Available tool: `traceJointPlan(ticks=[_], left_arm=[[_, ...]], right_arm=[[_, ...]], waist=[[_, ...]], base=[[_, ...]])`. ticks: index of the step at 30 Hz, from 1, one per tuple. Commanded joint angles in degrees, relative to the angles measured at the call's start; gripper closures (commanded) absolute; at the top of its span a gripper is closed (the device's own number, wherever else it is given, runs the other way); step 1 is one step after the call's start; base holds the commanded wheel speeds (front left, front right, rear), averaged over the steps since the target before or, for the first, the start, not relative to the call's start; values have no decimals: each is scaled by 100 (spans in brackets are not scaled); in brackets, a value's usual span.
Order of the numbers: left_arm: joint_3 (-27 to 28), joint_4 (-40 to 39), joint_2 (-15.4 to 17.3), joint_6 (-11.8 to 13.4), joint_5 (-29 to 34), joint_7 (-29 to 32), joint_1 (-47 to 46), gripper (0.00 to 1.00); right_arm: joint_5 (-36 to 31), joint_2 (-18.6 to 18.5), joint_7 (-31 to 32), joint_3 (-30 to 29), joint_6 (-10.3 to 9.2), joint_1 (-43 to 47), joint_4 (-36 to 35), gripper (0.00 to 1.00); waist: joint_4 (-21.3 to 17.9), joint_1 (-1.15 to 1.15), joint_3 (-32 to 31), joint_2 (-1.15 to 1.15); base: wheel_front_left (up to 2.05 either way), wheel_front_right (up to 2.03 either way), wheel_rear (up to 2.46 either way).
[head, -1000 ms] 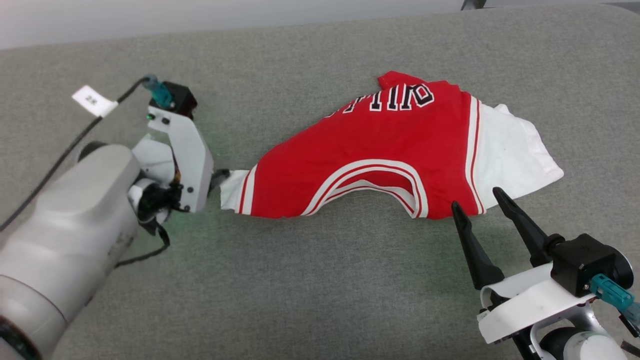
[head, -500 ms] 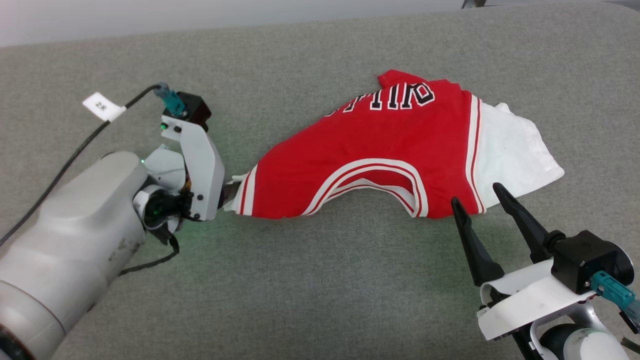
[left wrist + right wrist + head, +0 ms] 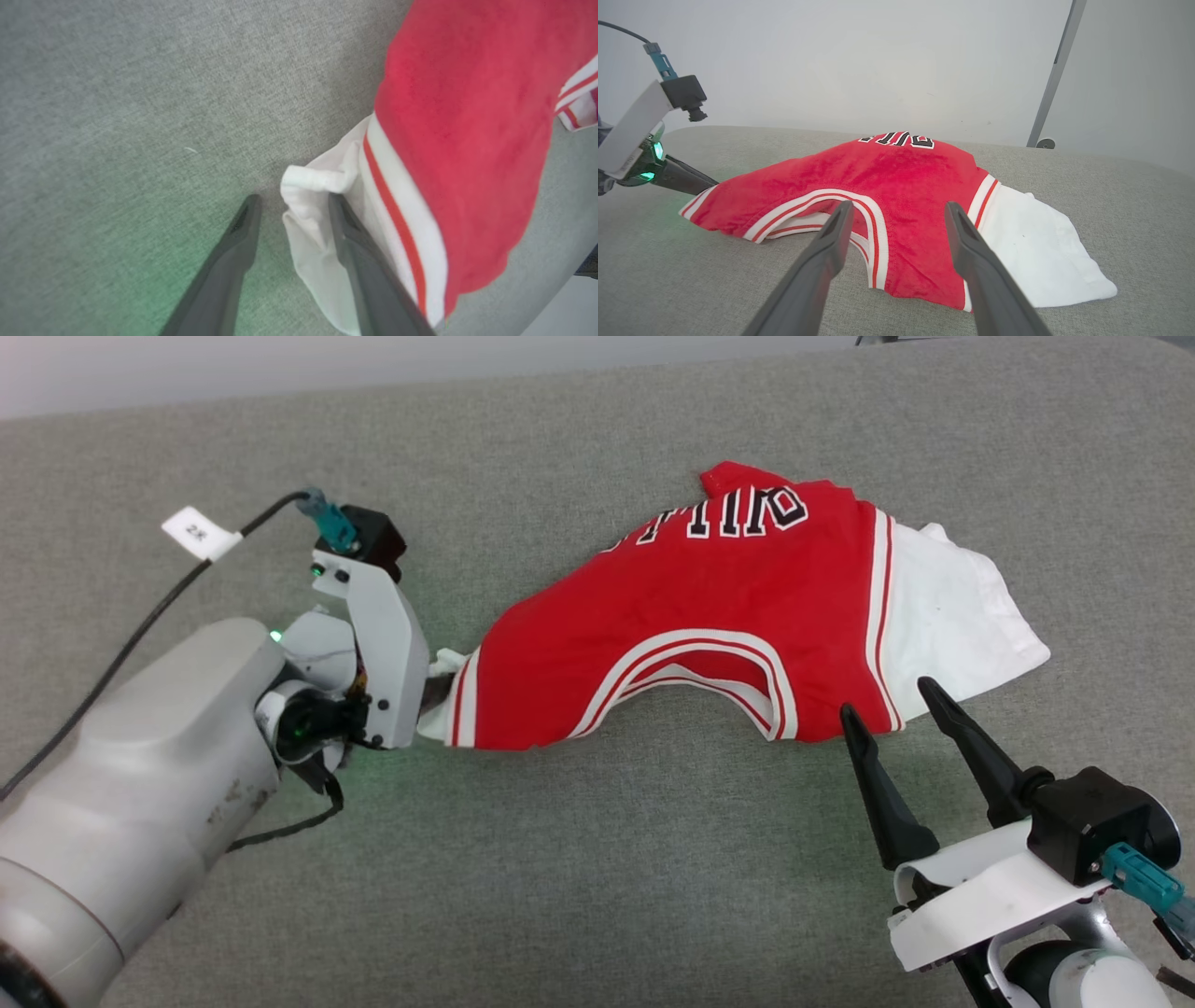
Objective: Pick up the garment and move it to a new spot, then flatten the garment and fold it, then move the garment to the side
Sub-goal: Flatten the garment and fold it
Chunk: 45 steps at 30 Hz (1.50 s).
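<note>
The garment (image 3: 709,616) is a red jersey with white striped trim and black lettering, lying crumpled on the grey padded surface (image 3: 597,877). One white sleeve (image 3: 952,607) spreads to the right. The other white sleeve (image 3: 308,205) is bunched at the left end, between the fingers of my left gripper (image 3: 293,199). Those fingers stand apart: the right one touches the cloth and the left one is clear of it. From the head my left gripper (image 3: 434,686) is mostly hidden behind its wrist mount. My right gripper (image 3: 885,698) is open, its tips at the red hem beside the right sleeve seam (image 3: 985,196).
A black cable with a white tag (image 3: 198,532) runs from the left wrist across the surface. Beyond the far edge a grey metal pole (image 3: 1055,70) stands on a caster against a pale wall. Bare grey surface lies in front of the garment.
My left gripper has moved right onto the bunched left sleeve, and the sleeve edge now sits between its fingers. The right gripper has stayed nearly still.
</note>
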Motion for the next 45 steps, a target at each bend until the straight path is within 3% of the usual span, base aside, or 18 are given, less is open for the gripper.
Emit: traceJointPlan(ticks=[1,7,15,18,29,37,39,40,45], left_arm=[[-33,-21,-10,0,-7,33,96,100],[49,-91,21,0,-54,-270,-102,100],[442,45,-1,0,332,-2143,-552,100],[532,95,106,1,305,-2523,-464,100],[369,-26,500,4,-578,-1773,1073,100],[382,-611,667,1,-1107,-1228,1521,100],[407,-708,721,2,-1191,-1159,1553,55],[404,-729,767,2,-1185,-1118,1537,0],[445,-706,1006,24,-1012,-1096,1219,0]], right_arm=[[31,-1,-36,-6,-6,-47,9,0],[-2,-1,-28,-94,-6,35,21,0],[14,-83,89,-92,-6,114,-33,0],[19,-105,148,-85,-6,151,-79,0],[40,-174,329,-118,-6,296,-233,0],[15,-200,452,-118,-6,320,-337,0],[12,-191,459,-103,-6,337,-347,0],[16,-189,466,-95,-6,349,-349,0],[60,-202,476,-74,-6,381,-357,0]], waist=[[4,0,2,0],[114,0,-91,0],[464,0,-364,0],[587,0,-453,0],[806,0,-565,0],[847,0,-625,0],[844,0,-645,0],[840,0,-654,0],[780,0,-674,0]], base=[[0,0,0],[0,0,0],[0,0,0],[0,0,0],[0,0,0],[0,0,0],[0,0,0],[0,0,0],[0,0,0]])
